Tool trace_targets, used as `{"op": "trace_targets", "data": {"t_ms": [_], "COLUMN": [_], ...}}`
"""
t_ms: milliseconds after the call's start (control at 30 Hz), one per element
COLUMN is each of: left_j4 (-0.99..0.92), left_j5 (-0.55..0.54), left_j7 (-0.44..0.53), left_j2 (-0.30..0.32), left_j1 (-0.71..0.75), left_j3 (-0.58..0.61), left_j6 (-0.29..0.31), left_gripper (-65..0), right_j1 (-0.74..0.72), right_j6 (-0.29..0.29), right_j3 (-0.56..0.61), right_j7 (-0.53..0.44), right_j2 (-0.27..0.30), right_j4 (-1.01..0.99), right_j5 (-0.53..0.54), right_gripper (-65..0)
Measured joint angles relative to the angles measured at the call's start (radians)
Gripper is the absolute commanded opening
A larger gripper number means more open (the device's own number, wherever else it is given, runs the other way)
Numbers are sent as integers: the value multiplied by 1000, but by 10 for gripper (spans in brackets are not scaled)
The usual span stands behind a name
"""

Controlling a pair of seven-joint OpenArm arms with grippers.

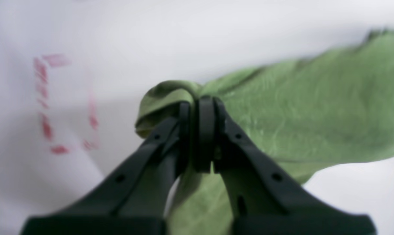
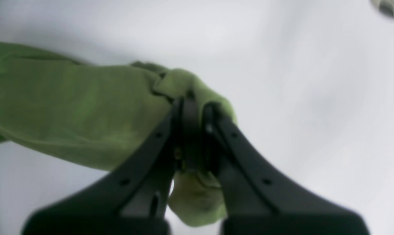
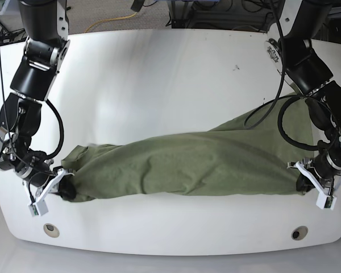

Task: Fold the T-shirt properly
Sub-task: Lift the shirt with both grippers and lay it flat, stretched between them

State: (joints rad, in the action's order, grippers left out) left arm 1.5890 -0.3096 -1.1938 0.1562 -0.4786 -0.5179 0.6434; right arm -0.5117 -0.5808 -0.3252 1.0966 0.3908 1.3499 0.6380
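The olive-green T-shirt (image 3: 187,165) hangs stretched in a long, bunched band across the front of the white table (image 3: 159,74). My left gripper (image 3: 303,183) is at its right end in the base view, shut on a gathered fold of the fabric. The left wrist view shows that gripper (image 1: 197,99) with the T-shirt (image 1: 298,107) trailing off to the right. At the other end, my right gripper (image 3: 65,187) is shut on the shirt too. In the right wrist view the cloth (image 2: 69,107) wraps around that gripper (image 2: 192,101).
Red dashed markings (image 1: 50,104) lie on the table left of the left gripper. Two round holes (image 3: 52,230) (image 3: 298,233) sit near the table's front edge. Cables lie on the floor beyond the far edge.
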Motion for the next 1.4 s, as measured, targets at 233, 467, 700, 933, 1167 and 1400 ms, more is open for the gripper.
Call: {"op": "trace_targets", "data": {"t_ms": [233, 467, 700, 933, 1167, 1400], "left_j4": [110, 199, 225, 233, 304, 347], "left_j5": [-3, 1, -5, -13, -8, -56], "left_j7": [-63, -119, -116, -108, -122, -108], "left_j2": [3, 14, 82, 138, 153, 150], "left_j1": [-141, -286, -428, -413, -204, -2], "left_j3": [-3, -3, 40, 131, 143, 140], "left_j6": [-8, -8, -11, 24, 54, 54], "left_gripper": [-633, -632, -632, -632, -633, -633], "right_j1": [-165, -368, -542, -543, -304, -64], "right_j6": [0, -10, -29, -94, -98, -96], "right_j3": [76, 187, 279, 278, 171, 61], "right_j7": [0, 2, 11, 84, 85, 94], "right_j2": [52, 116, 180, 190, 201, 189], "right_j4": [-5, -4, 0, 23, 127, 175], "right_j5": [-3, 23, 42, 37, 89, 150], "right_gripper": [-650, -650, -650, -650, -650, -650]}}
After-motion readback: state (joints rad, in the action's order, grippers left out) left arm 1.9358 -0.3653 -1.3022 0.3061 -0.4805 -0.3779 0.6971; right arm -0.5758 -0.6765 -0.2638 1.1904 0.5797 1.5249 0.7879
